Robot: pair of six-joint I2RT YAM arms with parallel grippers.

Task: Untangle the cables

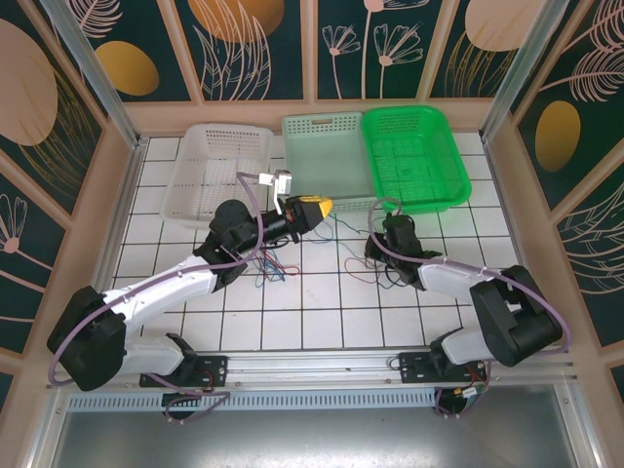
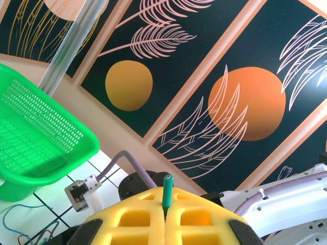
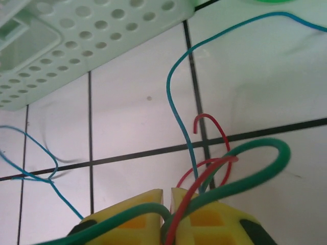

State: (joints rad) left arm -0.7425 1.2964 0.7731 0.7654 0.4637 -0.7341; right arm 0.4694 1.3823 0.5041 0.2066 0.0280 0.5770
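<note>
Two grippers, both pressed together: the left gripper (image 2: 164,214), up high, pinches a green cable end (image 2: 167,188) poking upward. The right gripper (image 3: 166,196), low over the tiles (image 3: 138,117), pinches a looping green cable (image 3: 255,153), with a red cable (image 3: 209,173) draped across it. Loose strands (image 1: 278,268) lie between the arms, nearer the left.

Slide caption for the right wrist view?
Yellow-padded right end effector shut on a looped thick green cable, red wire and blue wire alongside, pale green perforated plastic basket behind.

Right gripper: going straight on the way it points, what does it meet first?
The green cable and red cable looping ahead of its shut jaws; what it would meet beyond them can't be told, as depth is unclear.
</note>
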